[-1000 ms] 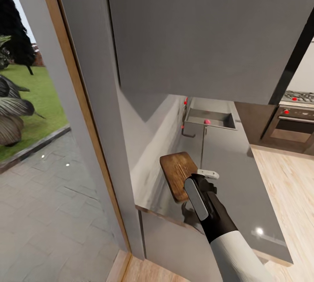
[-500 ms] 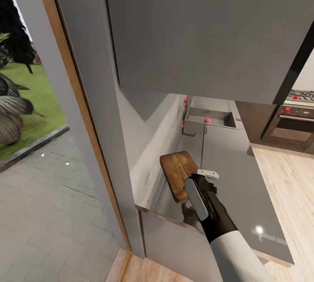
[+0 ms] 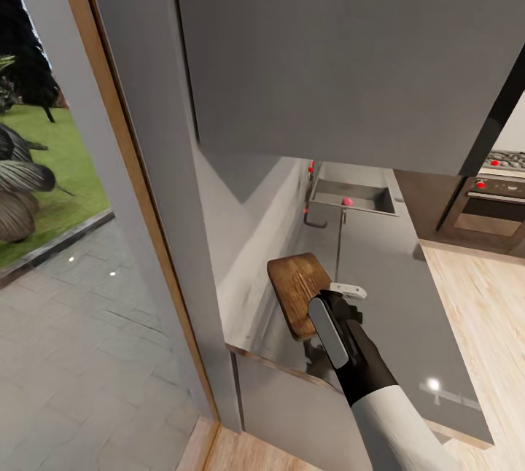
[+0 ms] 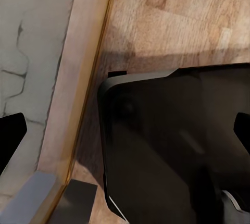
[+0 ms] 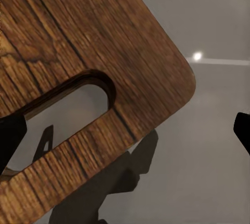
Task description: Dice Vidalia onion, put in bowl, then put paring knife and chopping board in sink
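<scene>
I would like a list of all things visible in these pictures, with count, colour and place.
chopping board: one, dark brown wood, slot handle, on the countertop near its near end
countertop: one, glossy grey, running toward the sink
sink: one, steel, at the far end
red round thing: one, at the sink's front rim
wall cabinet: one, grey, above the counter
oven: one, red knobs, far right
wood floor: light, right of the counter
right tool: black, at the board's handle end, open
left tool: black fingertips, over floor, open
</scene>
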Robot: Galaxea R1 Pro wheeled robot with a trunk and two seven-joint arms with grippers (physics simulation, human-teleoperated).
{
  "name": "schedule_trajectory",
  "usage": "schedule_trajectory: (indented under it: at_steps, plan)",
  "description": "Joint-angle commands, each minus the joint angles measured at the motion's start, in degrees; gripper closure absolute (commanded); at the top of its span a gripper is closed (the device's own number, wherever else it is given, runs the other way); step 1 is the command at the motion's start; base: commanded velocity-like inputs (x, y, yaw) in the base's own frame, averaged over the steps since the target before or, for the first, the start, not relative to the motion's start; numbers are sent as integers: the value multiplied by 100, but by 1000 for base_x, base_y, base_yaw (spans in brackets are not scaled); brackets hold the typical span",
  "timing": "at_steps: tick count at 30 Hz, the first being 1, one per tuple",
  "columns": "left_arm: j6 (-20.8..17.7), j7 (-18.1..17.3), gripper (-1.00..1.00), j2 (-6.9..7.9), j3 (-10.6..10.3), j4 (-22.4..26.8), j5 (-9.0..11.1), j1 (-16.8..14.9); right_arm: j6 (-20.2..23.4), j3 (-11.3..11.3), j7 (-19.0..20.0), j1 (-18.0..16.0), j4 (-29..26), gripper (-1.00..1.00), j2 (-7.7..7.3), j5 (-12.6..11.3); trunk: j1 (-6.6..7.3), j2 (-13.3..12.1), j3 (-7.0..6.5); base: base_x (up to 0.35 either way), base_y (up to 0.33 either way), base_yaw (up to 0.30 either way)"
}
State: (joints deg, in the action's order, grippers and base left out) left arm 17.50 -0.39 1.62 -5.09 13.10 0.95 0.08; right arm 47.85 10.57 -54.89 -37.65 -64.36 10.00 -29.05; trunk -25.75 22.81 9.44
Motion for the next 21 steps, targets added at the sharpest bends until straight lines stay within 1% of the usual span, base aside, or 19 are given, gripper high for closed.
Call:
schedule_trajectory:
  at_steps: [1, 9, 14, 15, 21]
  plan:
    - [9, 4, -100, 5, -36, 8, 10, 1, 23, 7, -56, -6, -5, -100, 0, -49, -3, 11, 11, 0, 0, 0]
    - [8, 4, -100, 5, -36, 5, 12, 1, 23, 7, -56, -6, -6, -100, 0, -49, -3, 11, 19, 0, 0, 0]
    - [16, 8, -100, -4, -112, -53, 5, 1, 23, 7, -56, -6, -2, -100, 0, -49, -3, 11, 42, 0, 0, 0]
    - [162, 11, -100, 14, -140, -69, 9, 1, 23, 7, -56, -6, -4, -100, 0, -44, -3, 11, 47, 0, 0, 0]
    - [317, 12, -100, 17, -150, -85, 17, 1, 23, 7, -56, -6, -4, -100, 0, -41, -3, 11, 77, 0, 0, 0]
